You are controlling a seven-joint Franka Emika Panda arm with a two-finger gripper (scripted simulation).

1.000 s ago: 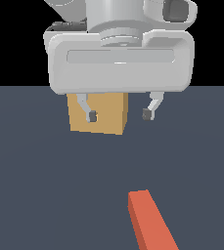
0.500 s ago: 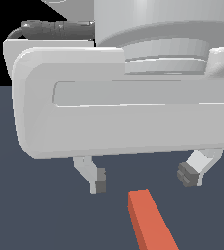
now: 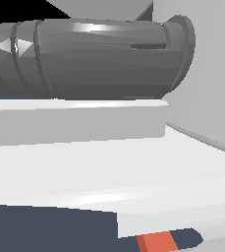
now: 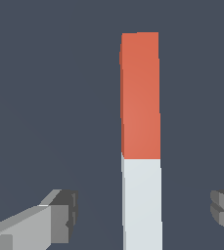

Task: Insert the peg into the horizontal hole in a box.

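While my own arm (image 3: 84,59) fills nearly all of the exterior view with grey and white casing, only a short orange-red stretch of the peg (image 3: 155,242) shows at the lower edge, lying on the dark floor (image 3: 45,229). Neither the box nor its hole can be seen from there.

From the wrist view, the peg (image 4: 141,141) lies flat on the floor (image 4: 45,97), orange-red half away from me, white half running between my fingers (image 4: 59,217). My gripper (image 4: 143,212) is spread wide, touching nothing, a clear gap on either side of the peg.
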